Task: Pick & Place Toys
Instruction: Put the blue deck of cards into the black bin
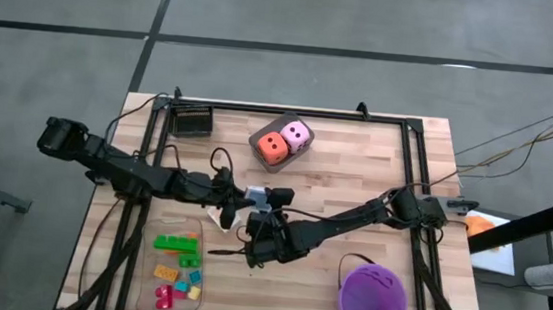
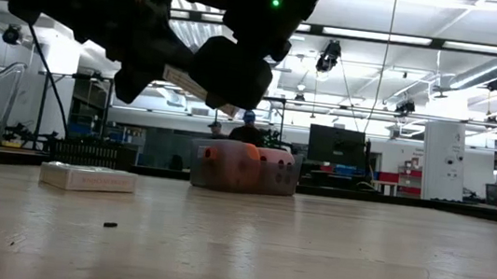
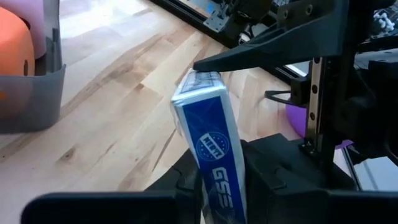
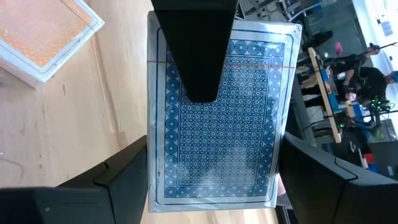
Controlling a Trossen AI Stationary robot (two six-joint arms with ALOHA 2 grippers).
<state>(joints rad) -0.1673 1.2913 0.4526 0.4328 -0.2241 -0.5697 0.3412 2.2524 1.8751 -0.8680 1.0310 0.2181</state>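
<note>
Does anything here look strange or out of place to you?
Yes. The job is toys, yet both grippers meet at mid-table around a blue card box. The left gripper clamps it on edge; the right gripper faces its patterned back. The bricks lie untouched in the tray.

Purple bucket [image 1: 373, 299], blue card box [image 3: 214, 149].

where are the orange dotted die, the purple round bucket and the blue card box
orange dotted die [image 1: 271, 148], high view, top face
purple round bucket [image 1: 346, 300], high view, left rim
blue card box [image 3: 217, 155], left wrist view, printed narrow side
</note>
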